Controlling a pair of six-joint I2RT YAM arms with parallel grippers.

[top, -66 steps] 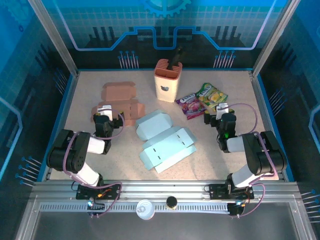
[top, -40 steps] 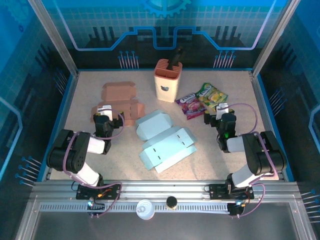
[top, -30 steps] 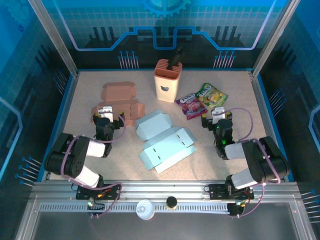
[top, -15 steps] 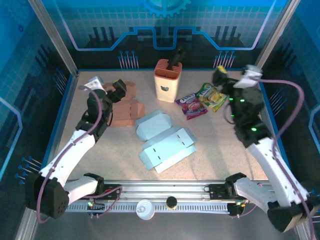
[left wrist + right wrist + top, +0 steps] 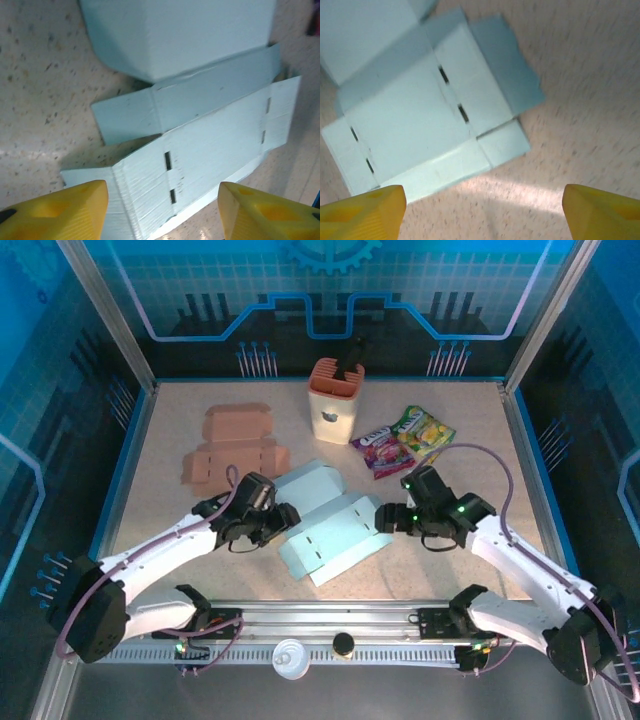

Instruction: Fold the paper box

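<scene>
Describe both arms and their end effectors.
The left arm and right arm have white links, black joints and a looping lilac cable each; green lights dot the right one. The left end effector and right end effector are black, with yellow, wedge-shaped, ribbed fingers.

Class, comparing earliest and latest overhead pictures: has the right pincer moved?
Yes. The right pincer swung left, from beside the snack packets to the blue paper box's right edge.

The pale blue flat paper box (image 5: 335,530) looks matt and smooth; the beige speckled tabletop (image 5: 480,430) beneath it looks grainy, faintly glossy.
</scene>
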